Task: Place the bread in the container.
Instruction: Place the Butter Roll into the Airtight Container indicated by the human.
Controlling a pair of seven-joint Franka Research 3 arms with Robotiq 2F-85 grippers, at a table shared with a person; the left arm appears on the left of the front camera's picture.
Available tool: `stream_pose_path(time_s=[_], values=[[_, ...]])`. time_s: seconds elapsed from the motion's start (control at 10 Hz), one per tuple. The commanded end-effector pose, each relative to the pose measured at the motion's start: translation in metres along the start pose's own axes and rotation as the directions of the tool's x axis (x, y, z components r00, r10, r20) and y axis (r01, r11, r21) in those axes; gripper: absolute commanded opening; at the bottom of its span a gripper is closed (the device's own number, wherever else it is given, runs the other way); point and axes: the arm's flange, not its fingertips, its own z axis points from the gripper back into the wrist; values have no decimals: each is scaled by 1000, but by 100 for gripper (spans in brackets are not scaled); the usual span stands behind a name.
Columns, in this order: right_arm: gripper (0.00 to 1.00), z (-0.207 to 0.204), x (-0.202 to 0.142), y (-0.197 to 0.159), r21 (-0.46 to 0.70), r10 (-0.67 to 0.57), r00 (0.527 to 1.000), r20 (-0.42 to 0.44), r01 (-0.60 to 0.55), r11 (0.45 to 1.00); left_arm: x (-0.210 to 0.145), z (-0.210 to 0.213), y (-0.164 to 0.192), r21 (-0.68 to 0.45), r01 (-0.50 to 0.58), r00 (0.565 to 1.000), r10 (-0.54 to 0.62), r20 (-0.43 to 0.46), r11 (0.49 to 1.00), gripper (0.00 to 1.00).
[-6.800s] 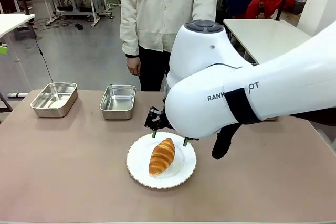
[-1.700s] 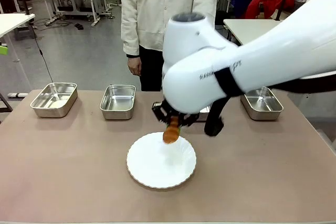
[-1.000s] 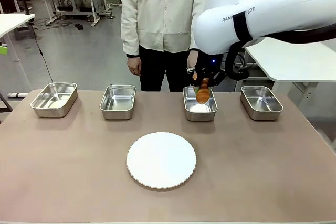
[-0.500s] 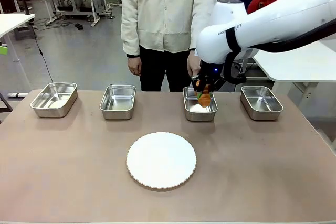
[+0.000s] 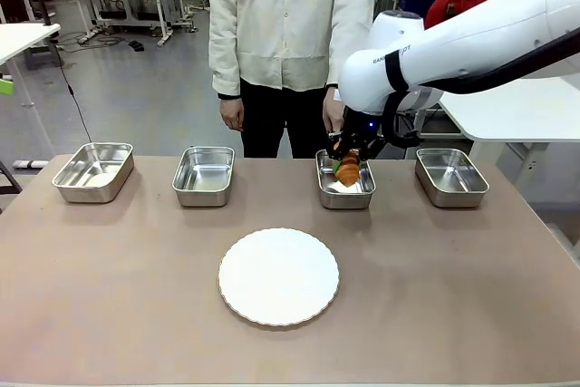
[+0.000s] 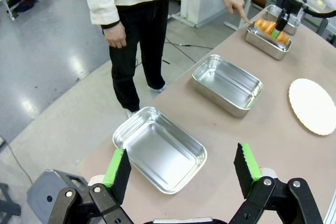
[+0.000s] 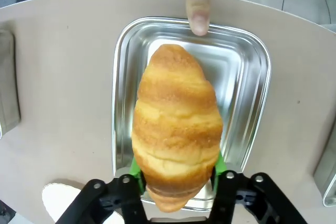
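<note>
Now the right tool (image 5: 348,162) hangs low over the container (image 5: 345,189), the third steel pan from the robot's left in a row of four along the far side of the desk (image 5: 136,296); half a second earlier it held the bread (image 5: 348,169) slightly higher above the same pan, and a second earlier higher again. In the right wrist view the bread (image 7: 176,124) lies lengthwise over the pan's floor, its near end between the two green pads (image 7: 135,169), and the container (image 7: 254,103) frames it on all sides. The pads appear to sit at the loaf's flanks, but whether they grip it or have just let go cannot be told from these views, since the loaf hides the contact. A person's fingertip (image 7: 198,9) rests on the far rim of the pan, pointing it out. The white plate (image 5: 278,276) near the middle of the desk, where the bread lay several seconds ago, is bare. The left tool (image 6: 181,169), fingers spread wide and holding nothing, is held off to the side. Judged from this, the carry is done and the task stands at release: the bread is inside the pan's outline, and what remains is the letting go, if that has not already happened, and a clean withdrawal.
</note>
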Motion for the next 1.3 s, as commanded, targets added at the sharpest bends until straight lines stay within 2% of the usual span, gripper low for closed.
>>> stream_pose_path(time_s=[0.0, 0.1, 0.2, 0.3, 0.4, 1.2], values=[[95, 8, -1, -2, 2, 32, 999, 21, -32, 999, 2, 1, -1, -1, 7, 1000, -7, 13, 1000, 100], [100, 11, 0, -1, -4, 19, 999, 26, -19, 1000, 2, 1, -1, -1, 7, 1000, -7, 13, 1000, 100], [100, 12, 0, 0, -13, 10, 1000, 27, -9, 1000, 2, 1, -1, -1, 7, 1000, -7, 13, 1000, 100], [100, 13, 3, -1, -29, -46, 999, 24, 47, 998, 2, 1, -1, -1, 7, 1000, -7, 13, 1000, 100], [100, 7, 0, 2, 0, 4, 1000, 11, -4, 1000, 2, 1, -1, -1, 7, 1000, -7, 13, 1000, 100], [100, 7, 0, 2, 0, 4, 1000, 11, -4, 1000, 2, 1, -1, -1, 7, 1000, -7, 13, 1000, 100]])
